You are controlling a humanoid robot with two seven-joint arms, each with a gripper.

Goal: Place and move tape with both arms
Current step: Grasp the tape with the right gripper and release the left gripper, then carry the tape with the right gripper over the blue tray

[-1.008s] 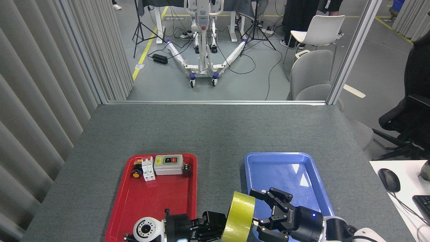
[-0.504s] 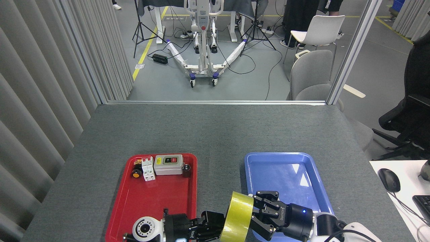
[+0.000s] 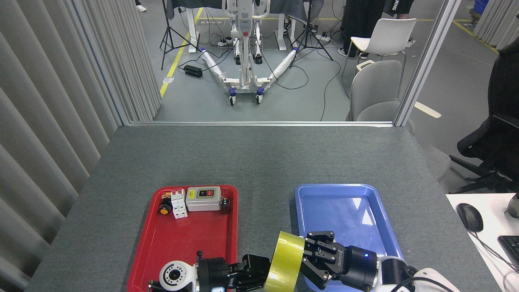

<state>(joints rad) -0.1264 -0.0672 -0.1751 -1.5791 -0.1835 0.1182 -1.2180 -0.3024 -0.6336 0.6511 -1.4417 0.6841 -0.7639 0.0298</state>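
The tape (image 3: pixel 286 263) is held on edge between the trays, held by right gripper while left gripper (image 3: pixel 259 272) opens to let go, apparently mid-handover toward the blue tray (image 3: pixel 344 202).

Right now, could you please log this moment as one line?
stage: handover | tape: upright, between trays | left gripper: opening to let go | right gripper: shut on tape | blue tray: empty
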